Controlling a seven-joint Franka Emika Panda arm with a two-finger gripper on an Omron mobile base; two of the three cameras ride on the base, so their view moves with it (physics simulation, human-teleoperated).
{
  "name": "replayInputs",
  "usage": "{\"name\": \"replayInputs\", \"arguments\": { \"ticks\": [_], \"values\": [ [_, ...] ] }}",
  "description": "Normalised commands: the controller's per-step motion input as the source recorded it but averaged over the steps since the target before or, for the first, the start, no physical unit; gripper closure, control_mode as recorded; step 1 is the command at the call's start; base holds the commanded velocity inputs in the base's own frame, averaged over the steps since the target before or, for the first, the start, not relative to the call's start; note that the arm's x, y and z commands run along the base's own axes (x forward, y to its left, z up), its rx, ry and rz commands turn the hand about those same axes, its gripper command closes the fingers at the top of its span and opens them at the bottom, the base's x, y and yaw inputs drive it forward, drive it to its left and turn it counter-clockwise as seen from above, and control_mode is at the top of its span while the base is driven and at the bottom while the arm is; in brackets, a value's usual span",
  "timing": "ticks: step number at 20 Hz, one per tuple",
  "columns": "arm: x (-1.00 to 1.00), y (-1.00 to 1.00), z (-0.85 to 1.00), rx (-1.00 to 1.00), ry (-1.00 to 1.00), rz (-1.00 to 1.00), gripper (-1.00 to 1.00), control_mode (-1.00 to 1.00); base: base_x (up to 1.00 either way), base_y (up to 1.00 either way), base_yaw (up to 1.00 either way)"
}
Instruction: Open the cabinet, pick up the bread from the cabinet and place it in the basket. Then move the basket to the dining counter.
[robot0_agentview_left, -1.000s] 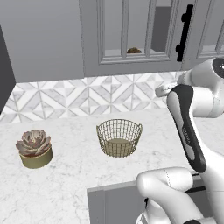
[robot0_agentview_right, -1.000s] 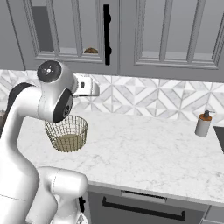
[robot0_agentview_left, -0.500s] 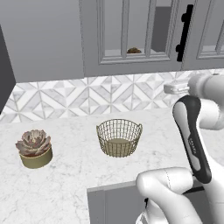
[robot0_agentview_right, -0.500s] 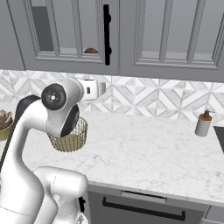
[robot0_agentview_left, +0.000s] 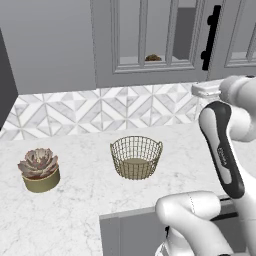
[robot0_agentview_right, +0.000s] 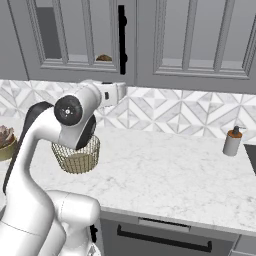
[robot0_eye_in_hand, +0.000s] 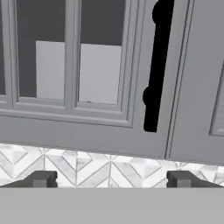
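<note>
I have my gripper (robot0_eye_in_hand: 110, 179) spread wide below the cabinet (robot0_eye_in_hand: 109, 127) handle (robot0_eye_in_hand: 158, 65), door shut, bread (robot0_agentview_left: 153, 58) inside, basket (robot0_agentview_left: 136, 157) empty: everything remains.

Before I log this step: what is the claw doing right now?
Claw: open, holding nothing, facing the closed cabinet just below its black handle.

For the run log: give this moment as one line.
phase: reaching for handle | hand: open, below handle, apart | cabinet: shut | bread: inside | basket: empty, on counter
</note>
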Motion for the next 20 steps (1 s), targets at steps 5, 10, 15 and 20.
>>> {"name": "replayInputs", "arguments": {
  "ticks": [5,10,15,20],
  "values": [
    [0.01,-0.12,0.44,0.0,-0.11,0.0,-1.0,-1.0,0.0,0.0,0.0],
    [0.05,-0.04,0.19,0.03,-0.23,-0.05,-1.0,-1.0,0.0,0.0,0.0],
    [0.26,-0.03,0.0,0.15,-0.24,-0.06,-1.0,-1.0,0.0,0.0,0.0],
    [0.49,-0.16,0.02,0.14,-0.08,-0.02,-1.0,-1.0,0.0,0.0,0.0]
  ]
}}
